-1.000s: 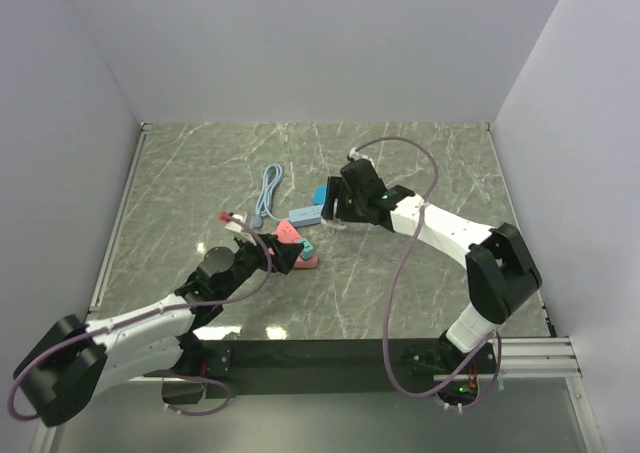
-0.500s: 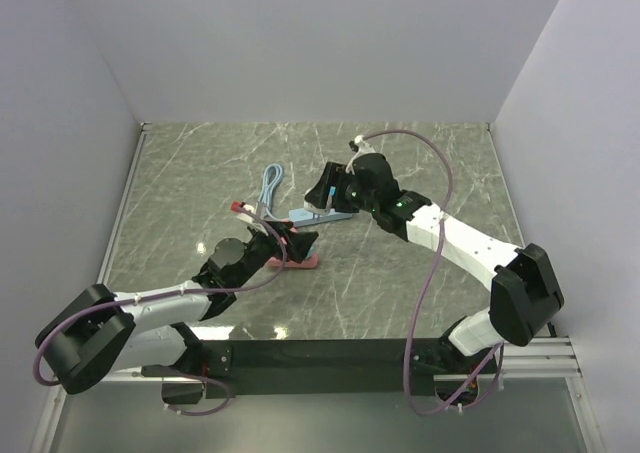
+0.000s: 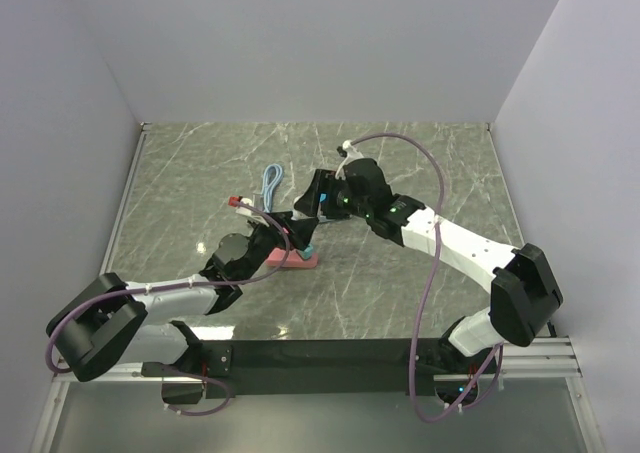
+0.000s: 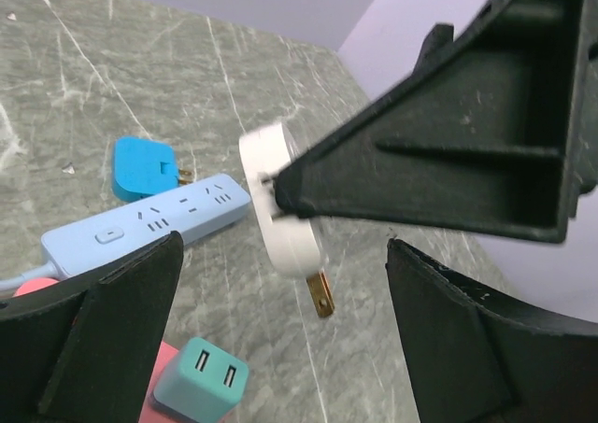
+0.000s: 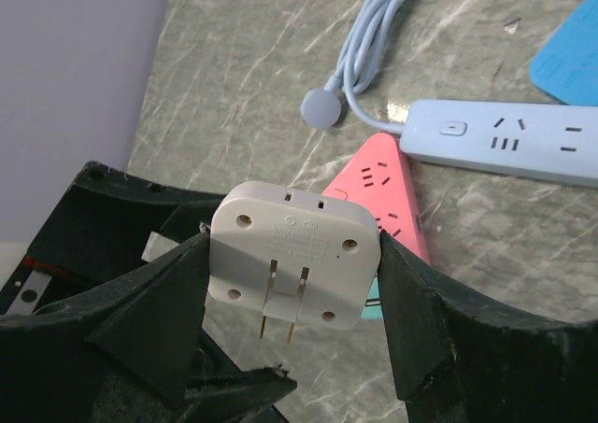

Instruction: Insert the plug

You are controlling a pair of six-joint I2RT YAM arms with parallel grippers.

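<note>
My right gripper [image 5: 294, 260] is shut on a white two-prong plug adapter [image 5: 294, 255] and holds it in the air, prongs down. The adapter also shows in the left wrist view [image 4: 280, 208], above the table beyond a teal plug [image 4: 199, 381] that sits on the pink power strip [image 5: 388, 194]. My left gripper [image 4: 280, 348] is open and empty, jaws wide apart just in front of the white adapter. A light blue power strip [image 5: 505, 143] lies behind the pink one. In the top view the right gripper [image 3: 308, 211] and the left gripper [image 3: 290, 235] meet over the pink strip [image 3: 290, 260].
A blue flat adapter [image 4: 140, 168] lies beyond the light blue strip. The strip's coiled blue cable [image 3: 268, 185] lies at the back left. White walls enclose the marble table [image 3: 420, 163] on three sides.
My right gripper has carried the white adapter leftward and up, over the pink strip. My left gripper has reached forward toward it and now sits close to the right gripper.
</note>
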